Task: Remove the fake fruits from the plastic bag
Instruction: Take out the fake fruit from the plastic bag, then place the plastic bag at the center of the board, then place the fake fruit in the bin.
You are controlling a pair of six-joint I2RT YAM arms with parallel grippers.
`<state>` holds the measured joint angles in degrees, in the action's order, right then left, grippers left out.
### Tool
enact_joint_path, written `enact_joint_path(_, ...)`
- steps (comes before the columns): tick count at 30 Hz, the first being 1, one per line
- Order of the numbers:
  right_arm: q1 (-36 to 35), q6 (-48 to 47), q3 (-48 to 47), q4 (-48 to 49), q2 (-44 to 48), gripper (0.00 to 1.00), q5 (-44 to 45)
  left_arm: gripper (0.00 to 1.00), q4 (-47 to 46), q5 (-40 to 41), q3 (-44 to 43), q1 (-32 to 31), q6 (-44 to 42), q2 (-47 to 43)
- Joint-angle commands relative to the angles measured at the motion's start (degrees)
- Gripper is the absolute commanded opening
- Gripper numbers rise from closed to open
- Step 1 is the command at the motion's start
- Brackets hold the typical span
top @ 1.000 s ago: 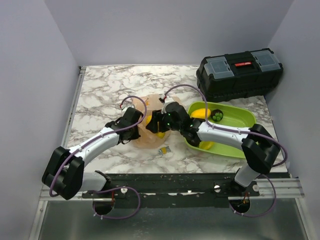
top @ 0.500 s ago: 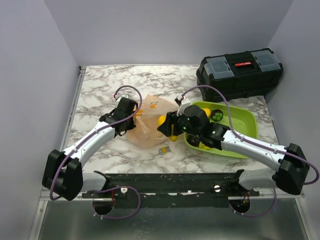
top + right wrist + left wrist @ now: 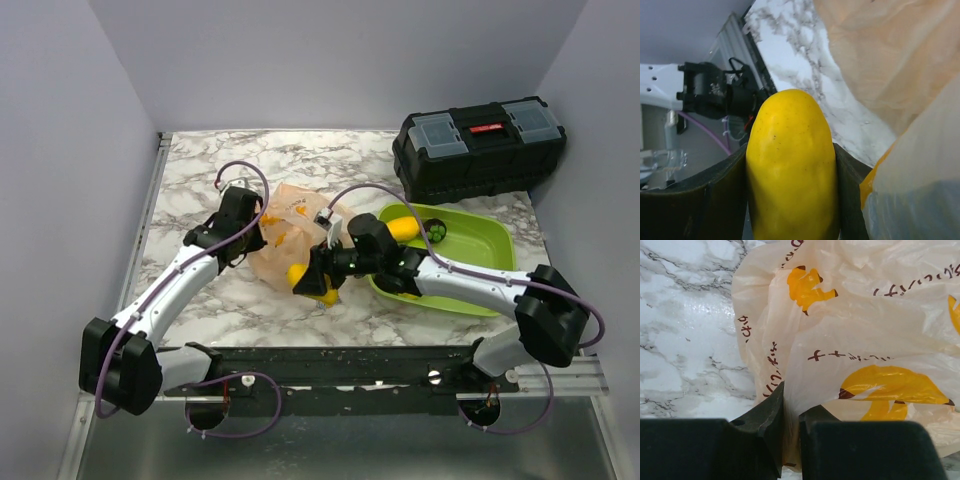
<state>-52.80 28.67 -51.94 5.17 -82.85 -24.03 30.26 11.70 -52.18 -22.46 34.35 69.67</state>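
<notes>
The peach-orange plastic bag (image 3: 285, 232) stands bunched on the marble table, left of the green tray. My left gripper (image 3: 243, 222) is shut on a fold of the bag's left edge; the left wrist view shows the film (image 3: 855, 330) pinched between the jaws of the gripper (image 3: 791, 432). My right gripper (image 3: 308, 280) is at the bag's near side, shut on a yellow oval fruit (image 3: 297, 275). In the right wrist view the fruit (image 3: 790, 125) fills the gripper (image 3: 790, 155), with the bag (image 3: 890, 60) to the right. Another yellow fruit (image 3: 403, 228) and a green fruit (image 3: 435, 232) lie in the tray.
The lime-green tray (image 3: 480, 262) lies right of the bag, partly under my right arm. A black toolbox (image 3: 480, 145) stands at the back right. A metal rail runs along the table's left edge (image 3: 150, 215). The near table edge lies just below the right gripper.
My right gripper has moved toward the near edge, carrying the yellow fruit clear of the bag's mouth. My left gripper has moved back, pulling the bag up with it.
</notes>
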Motion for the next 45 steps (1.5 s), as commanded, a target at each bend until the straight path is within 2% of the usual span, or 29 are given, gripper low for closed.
enact_joint_path(1,-1.4,2.7,-0.24,8.3,-2.4,0.16,-11.21,0.13,1.4,-2.92,-1.48,1.32,2.18,-3.15)
enact_joint_path(4,-1.46,2.11,-0.96,8.55,-3.47,0.16,-15.66,0.13,1.49,-3.59,-0.86,2.56,3.1,-4.89)
enact_joint_path(8,-1.71,4.34,-0.64,13.05,-5.11,0.16,-27.09,0.13,0.52,-4.73,0.04,4.93,4.94,-6.54)
enact_joint_path(12,-1.87,12.64,2.61,26.37,-5.52,0.16,-39.08,0.13,0.86,-5.4,-0.63,7.49,6.05,-7.6)
enact_joint_path(14,-1.87,13.58,3.76,28.02,-4.91,0.16,-41.06,0.13,0.85,-3.89,-0.78,8.83,6.66,-8.93)
enact_joint_path(18,-1.92,3.83,2.97,13.32,-3.61,0.14,-39.71,0.13,1.19,-1.93,-1.25,11.38,7.75,-12.75)
enact_joint_path(23,-1.87,-1.84,4.55,5.41,-3.4,0.13,-40.54,0.13,0.71,1.77,-1.14,12.8,8.01,-17.74)
enact_joint_path(26,-1.89,-2.94,5.42,3.93,-3.72,0.1,-41.26,0.13,0.06,1.88,-1.64,13.72,7.26,-19.54)
enact_joint_path(29,-1.87,-5.31,5.51,0.55,-2.78,0.09,-38.14,0.13,-0.17,3.13,-2.17,14.0,6.61,-20.24)
enact_joint_path(35,-1.88,-5.75,5.42,0.94,-2.98,0.1,-46.79,0.13,-1.3,3.52,-3.63,15.5,4.66,-19.85)
enact_joint_path(37,-1.9,-6.12,5.54,0.82,-2.78,0.08,-48.03,0.13,-1.9,2.59,-4.49,15.91,4.25,-19.51)
enact_joint_path(41,-1.88,-8.15,4.51,-2.92,-2.55,0.03,-45.79,0.13,-1.96,3.29,-6.21,16.3,3.28,-18.82)
enact_joint_path(43,-1.88,-8.79,4.8,-3.85,-1.7,0.02,-42.64,0.13,-2.44,3.83,-6.04,16.56,2.92,-18.69)
enact_joint_path(45,-1.79,-9.03,4.5,-4.98,-0.76,0.01,-35.85,0.14,-2.79,3.07,-5.21,16.74,2.84,-18.48)
